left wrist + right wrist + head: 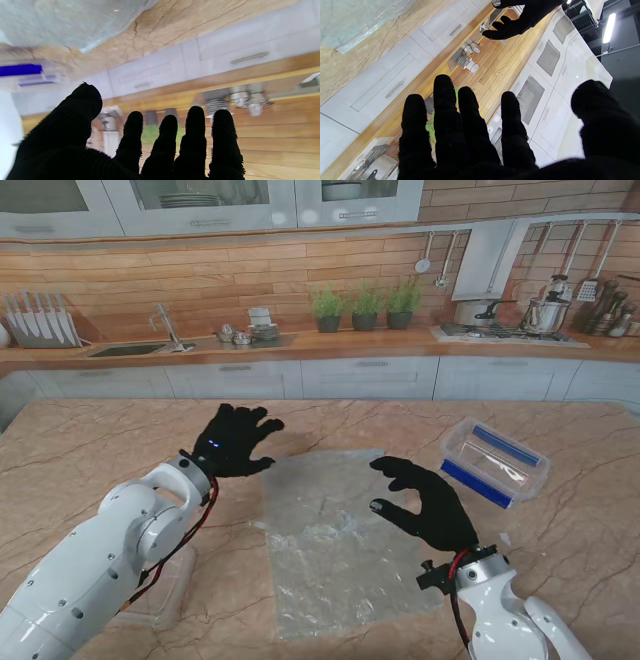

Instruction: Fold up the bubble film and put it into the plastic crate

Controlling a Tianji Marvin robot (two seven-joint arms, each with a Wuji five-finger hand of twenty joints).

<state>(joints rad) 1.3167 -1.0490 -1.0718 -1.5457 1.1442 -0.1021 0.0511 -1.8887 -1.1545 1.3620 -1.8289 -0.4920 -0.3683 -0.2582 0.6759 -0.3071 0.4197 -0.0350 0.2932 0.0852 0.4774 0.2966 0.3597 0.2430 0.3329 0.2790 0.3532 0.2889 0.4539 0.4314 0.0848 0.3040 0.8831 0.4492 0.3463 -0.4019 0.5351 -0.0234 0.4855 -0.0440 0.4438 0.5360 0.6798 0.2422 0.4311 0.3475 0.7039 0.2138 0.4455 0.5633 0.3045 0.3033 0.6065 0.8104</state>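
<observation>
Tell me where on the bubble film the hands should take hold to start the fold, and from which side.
Probably the far corners. The film lies flat and unfolded, long axis running away from me. The left hand hovers open by its far left corner, and the right hand hovers open over its right edge. A thin flat sheet offers only edges, so pinching from outside and drawing toward me looks best.

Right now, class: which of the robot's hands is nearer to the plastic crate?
Right. The right hand hovers over the bubble film's right edge, beside the plastic crate; the left hand is off the film's far-left corner.
</observation>
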